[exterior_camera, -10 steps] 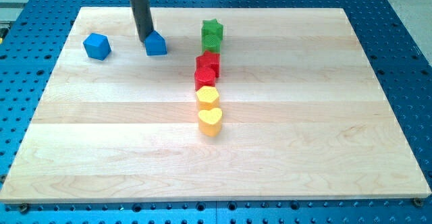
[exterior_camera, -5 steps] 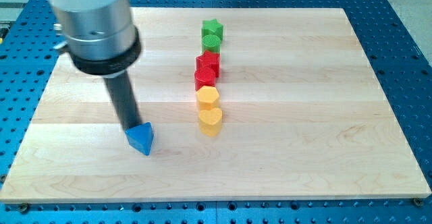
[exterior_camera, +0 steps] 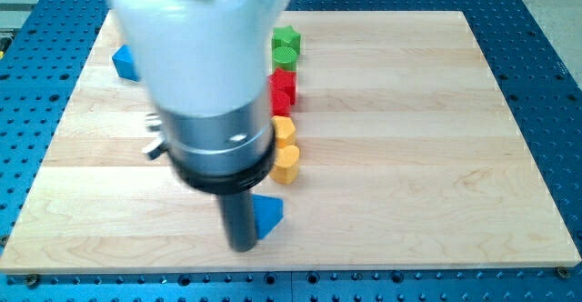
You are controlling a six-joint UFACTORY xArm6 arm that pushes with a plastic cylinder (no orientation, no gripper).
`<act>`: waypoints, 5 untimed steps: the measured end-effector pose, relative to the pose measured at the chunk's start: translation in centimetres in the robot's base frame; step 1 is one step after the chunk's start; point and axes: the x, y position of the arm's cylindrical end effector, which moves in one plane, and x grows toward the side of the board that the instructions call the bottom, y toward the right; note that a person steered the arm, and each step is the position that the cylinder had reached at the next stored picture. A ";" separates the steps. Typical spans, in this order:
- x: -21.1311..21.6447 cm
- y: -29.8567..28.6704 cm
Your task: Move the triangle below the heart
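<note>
The blue triangle (exterior_camera: 267,215) lies on the wooden board near the view's bottom, just below and slightly left of the yellow heart (exterior_camera: 286,164). My tip (exterior_camera: 244,245) touches the triangle's left side, low on the board. The rod and the arm's large white and grey body cover much of the board's left middle.
A column of blocks runs up from the heart: a yellow block (exterior_camera: 284,130), red blocks (exterior_camera: 285,89), a green round block (exterior_camera: 285,58) and a green star (exterior_camera: 286,38). A blue block (exterior_camera: 123,62) peeks out at the upper left, partly hidden by the arm.
The triangle has been pushed from the upper left, down and then right, to just below the heart. My tip moved with it; the arm now fills the view's left.
</note>
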 end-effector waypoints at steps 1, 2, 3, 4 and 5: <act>-1.6 0.6; -2.7 0.6; -3.1 0.1; -7.5 -12.5; -16.6 -18.1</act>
